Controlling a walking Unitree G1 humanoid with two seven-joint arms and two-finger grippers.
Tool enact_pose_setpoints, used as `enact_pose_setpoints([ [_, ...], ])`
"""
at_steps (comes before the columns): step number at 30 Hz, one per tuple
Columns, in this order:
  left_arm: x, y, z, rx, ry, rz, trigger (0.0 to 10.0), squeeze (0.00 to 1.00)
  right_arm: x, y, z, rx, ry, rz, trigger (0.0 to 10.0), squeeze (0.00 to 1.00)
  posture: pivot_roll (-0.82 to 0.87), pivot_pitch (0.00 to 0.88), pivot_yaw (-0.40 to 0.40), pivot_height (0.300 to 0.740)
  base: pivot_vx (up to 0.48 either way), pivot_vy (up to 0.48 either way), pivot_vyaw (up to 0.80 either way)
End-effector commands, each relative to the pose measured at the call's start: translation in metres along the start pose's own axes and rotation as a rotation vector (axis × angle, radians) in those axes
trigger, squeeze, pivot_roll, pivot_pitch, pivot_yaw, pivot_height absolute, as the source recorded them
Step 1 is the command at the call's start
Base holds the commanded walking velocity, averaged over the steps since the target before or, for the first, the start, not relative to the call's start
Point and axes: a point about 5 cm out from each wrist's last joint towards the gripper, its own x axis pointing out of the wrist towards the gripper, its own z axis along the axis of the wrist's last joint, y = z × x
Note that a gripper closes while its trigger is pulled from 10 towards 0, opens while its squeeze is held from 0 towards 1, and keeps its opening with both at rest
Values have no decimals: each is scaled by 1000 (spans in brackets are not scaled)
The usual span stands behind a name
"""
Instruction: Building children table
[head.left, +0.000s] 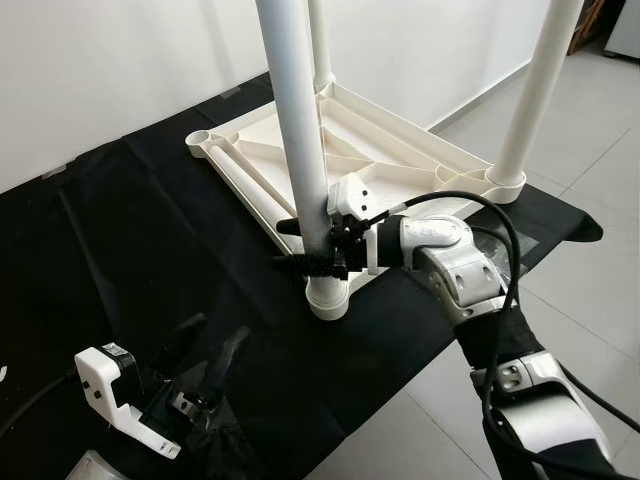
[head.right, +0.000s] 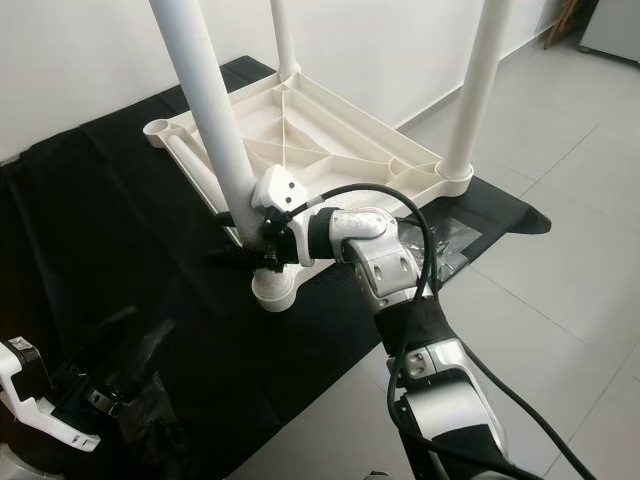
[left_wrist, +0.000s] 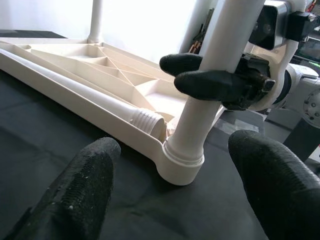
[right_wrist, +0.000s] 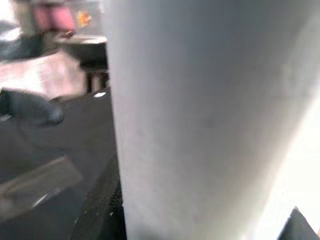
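Left eye view: table leg (head.left: 300, 130), white plastic tube, stands upright in the corner socket (head.left: 327, 297) of the upside-down table (head.left: 400, 150) on a black cloth (head.left: 130, 220) over a work table. Right pincer (head.left: 308, 245) is clenched round the leg low down, just above the socket. Leg looks stiff, light, prob hollow, w/ smooth slippery skin; a low hold near the socket seems best for twisting or pushing it home. Spare leg (left_wrist: 90, 95) w/ threaded end lies along the table rim beyond the pincer. Left pincer (left_wrist: 170, 192) hangs released, low, short of the socket. Leg tops cut off; thread seating hidden inside socket; right wrist view blurred.
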Motion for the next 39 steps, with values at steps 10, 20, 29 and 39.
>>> enact_pose_setpoints([
  [10, -2, 7, 2, 19, 18, 18, 10000, 0, -3, 26, -23, 83, 108, -742, 0, 0, -31, 194, 143, 740, 0, 0, 0],
  [20, 1, 10, -1, 23, 24, 13, 10000, 0, 4, 33, -19, 80, 95, -804, 0, 0, -40, 164, 140, 740, 0, 0, 0],
  [29, -1, 9, -2, 23, 26, 16, 10000, 0, 17, 46, -1, 112, -20, -580, 10000, 1000, -28, 155, 139, 740, 0, 0, 0],
  [39, -2, 6, 0, 28, 26, 20, 10000, 0, -5, 22, 3, -82, 4, -199, 10000, 0, 11, 164, 142, 740, 0, 0, 0],
])
